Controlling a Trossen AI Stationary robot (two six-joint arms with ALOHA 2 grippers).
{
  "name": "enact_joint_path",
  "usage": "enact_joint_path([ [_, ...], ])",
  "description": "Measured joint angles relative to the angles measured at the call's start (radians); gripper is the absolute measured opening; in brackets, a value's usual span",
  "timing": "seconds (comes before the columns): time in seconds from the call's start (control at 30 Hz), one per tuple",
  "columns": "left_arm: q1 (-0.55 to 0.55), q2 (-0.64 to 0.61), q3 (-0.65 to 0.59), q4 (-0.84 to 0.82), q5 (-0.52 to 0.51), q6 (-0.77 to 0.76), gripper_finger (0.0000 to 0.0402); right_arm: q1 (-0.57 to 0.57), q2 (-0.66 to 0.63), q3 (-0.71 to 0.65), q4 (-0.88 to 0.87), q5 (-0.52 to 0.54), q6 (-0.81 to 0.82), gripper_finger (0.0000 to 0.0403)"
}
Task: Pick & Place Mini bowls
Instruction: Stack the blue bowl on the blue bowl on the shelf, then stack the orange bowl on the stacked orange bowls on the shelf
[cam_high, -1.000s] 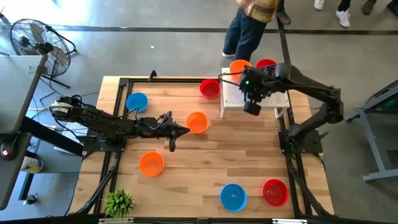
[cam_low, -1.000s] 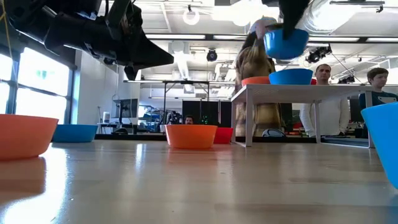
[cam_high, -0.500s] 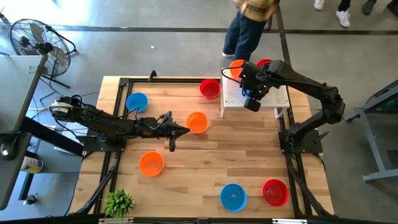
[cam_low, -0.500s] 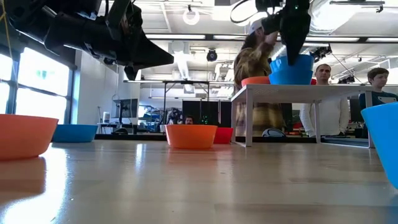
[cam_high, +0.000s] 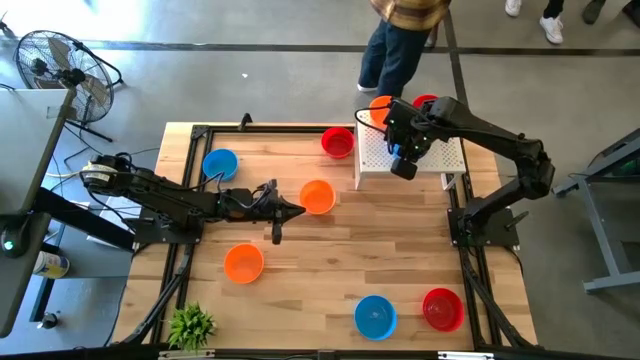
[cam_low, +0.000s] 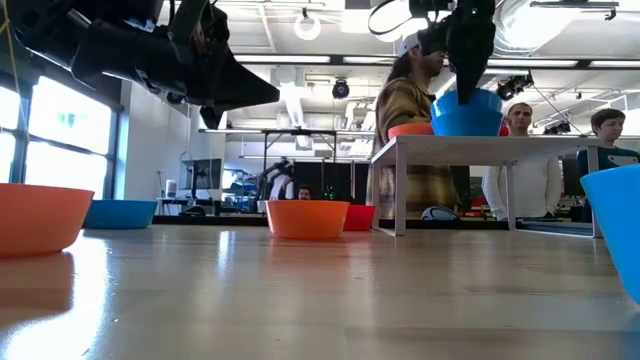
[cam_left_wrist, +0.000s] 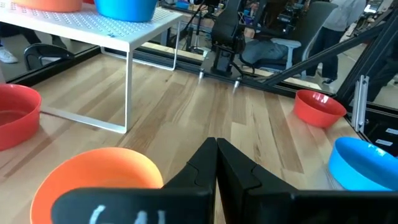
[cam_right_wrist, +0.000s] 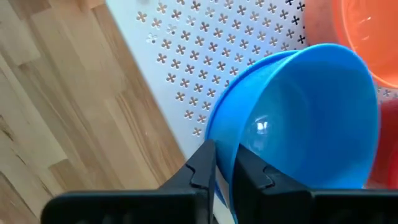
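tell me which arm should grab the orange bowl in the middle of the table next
Left. The left gripper is shut and empty right beside the orange bowl, while the right gripper is shut on a blue bowl over the white rack.

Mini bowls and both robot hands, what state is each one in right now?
Right hand: shut on blue plastic bowl's rim.
Blue plastic bowl: nested on another blue bowl on white perforated stand.
Left hand: shut, empty.
Orange plastic bowl: upright on table, beside left hand.

A white perforated stand sits on the wooden bench. A small green plant occupies one corner; a floor fan stands beyond.
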Motion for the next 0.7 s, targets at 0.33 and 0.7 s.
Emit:
enact_joint_path([
  [0.33,0.000,0.000,0.000,0.000,0.001,0.000,0.0001,0.000,0.000,0.000,0.000,-0.004,0.002,0.0057],
  [0.7,0.000,0.000,0.000,0.000,0.002,0.000,0.0001,0.000,-0.004,0.002,0.008,0.003,0.001,0.0105],
])
